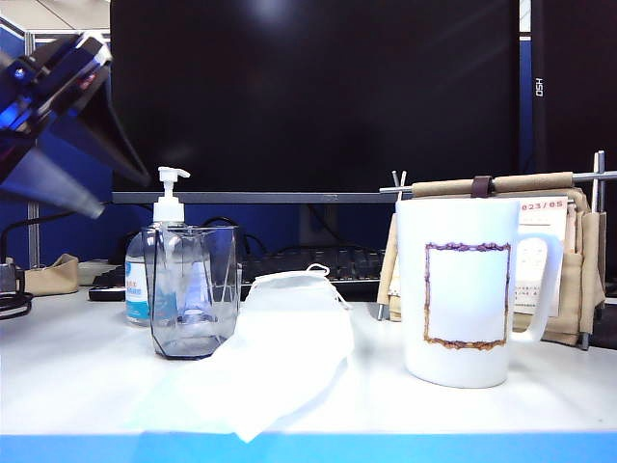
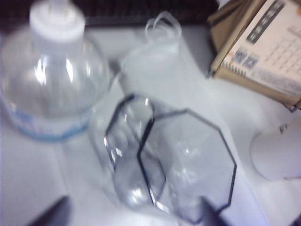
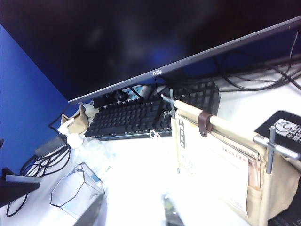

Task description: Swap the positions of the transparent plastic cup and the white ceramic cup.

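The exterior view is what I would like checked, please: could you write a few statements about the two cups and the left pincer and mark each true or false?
1. The transparent plastic cup stands upright left of the white ceramic cup. True.
2. The left pincer is clamped on the plastic cup. False: the left wrist view shows its fingertips apart, above the cup's rim.
3. A face mask lies between the two cups. True.
4. The ceramic cup lies on its side. False: it stands upright, handle to the right.
5. The pump bottle stands in front of the plastic cup. False: it stands behind it.
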Available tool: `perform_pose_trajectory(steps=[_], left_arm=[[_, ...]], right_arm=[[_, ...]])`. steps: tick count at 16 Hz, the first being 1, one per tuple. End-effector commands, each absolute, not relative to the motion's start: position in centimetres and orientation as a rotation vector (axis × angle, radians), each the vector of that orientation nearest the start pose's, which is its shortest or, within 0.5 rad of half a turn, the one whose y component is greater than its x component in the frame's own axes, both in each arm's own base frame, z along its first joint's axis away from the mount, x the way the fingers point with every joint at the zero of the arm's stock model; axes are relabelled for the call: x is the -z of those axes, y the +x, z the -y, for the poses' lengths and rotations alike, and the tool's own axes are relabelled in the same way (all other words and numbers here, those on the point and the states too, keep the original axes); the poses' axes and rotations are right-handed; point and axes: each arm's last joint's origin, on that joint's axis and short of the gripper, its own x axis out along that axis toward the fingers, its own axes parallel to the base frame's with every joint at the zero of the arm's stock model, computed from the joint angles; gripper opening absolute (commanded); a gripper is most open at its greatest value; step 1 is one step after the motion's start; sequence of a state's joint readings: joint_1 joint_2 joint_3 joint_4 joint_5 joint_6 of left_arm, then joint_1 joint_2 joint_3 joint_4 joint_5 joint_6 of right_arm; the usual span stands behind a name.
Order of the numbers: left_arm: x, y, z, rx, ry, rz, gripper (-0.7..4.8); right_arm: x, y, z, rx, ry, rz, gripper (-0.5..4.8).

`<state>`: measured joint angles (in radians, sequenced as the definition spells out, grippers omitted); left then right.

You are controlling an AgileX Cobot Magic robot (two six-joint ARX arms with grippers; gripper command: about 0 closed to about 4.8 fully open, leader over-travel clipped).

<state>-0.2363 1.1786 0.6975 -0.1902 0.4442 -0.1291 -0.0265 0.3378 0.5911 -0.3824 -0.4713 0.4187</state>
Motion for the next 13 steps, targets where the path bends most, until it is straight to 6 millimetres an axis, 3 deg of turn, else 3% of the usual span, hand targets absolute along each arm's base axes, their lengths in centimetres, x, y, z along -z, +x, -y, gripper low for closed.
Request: perform_pose_trajectory(steps=[1,13], left_arm=[[-23.0,22.8,6.8,0.598,-0.234,-0.739,4.03],[-21.9,23.6,7.5,0.574,-0.214,-0.767,4.01]], right_arm=[[-30.1,8.6,-1.1,-0.418,0.435,-0.2,1.49],[-30.1,8.5,-1.1,-0.438,0.435,-0.203,1.49]])
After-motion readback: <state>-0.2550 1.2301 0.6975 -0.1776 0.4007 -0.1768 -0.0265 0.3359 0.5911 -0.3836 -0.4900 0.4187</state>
